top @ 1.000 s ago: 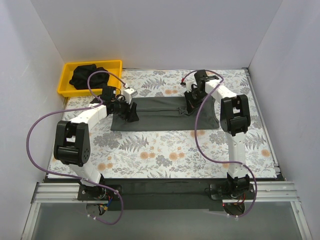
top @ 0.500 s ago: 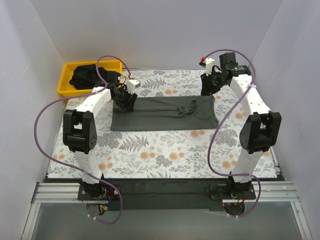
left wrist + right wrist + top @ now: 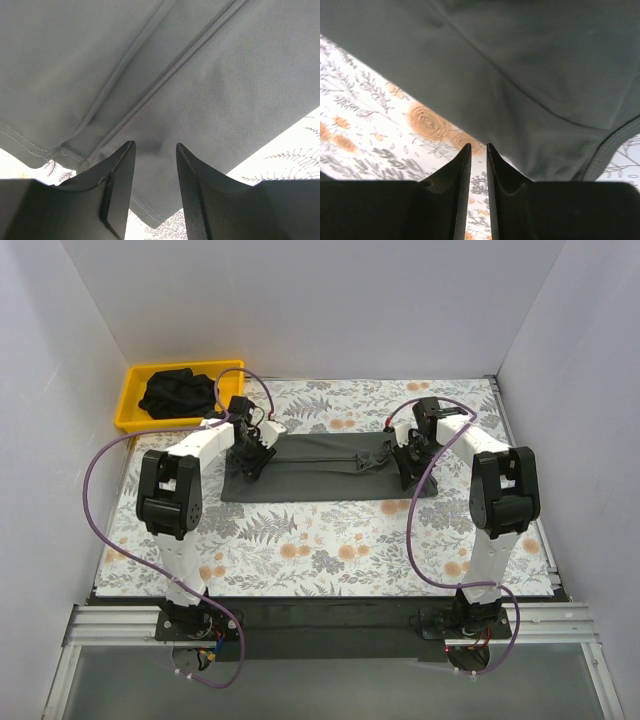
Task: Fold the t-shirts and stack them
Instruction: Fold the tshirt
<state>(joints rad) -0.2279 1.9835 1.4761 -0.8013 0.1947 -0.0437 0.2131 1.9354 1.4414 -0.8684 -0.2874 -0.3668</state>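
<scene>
Flat t-shirt (image 3: 320,475): one dark grey shirt folded into a long band, lying across the desk (image 3: 330,550) just past its middle toward 12 o'clock. The long edges run 9 to 3 o'clock, and a crumpled fold sits on top toward the 3 o'clock end.
Other t-shirts (image 3: 178,392): a dark heap inside the yellow tray (image 3: 128,412) at the desk's 10 o'clock corner, apart from the band.
Left tool (image 3: 250,455): down on the band's 9 o'clock end. In the wrist view its fingers (image 3: 120,185) stand a moderate gap apart over the cloth near a stitched hem corner, with nothing between them.
Right tool (image 3: 408,462): down at the band's 3 o'clock end. Its fingers (image 3: 460,190) are drawn to a thin slit, tips at the shirt's edge. Only desk print shows through the slit, and no cloth is seen held.
Open room: a wide stretch of floral desk lies at 6 o'clock of the band, up to the arm bases, with narrower strips at 12, 9 and 3 o'clock.
Edges: white walls (image 3: 300,300) close the desk at 9, 12 and 3 o'clock.
</scene>
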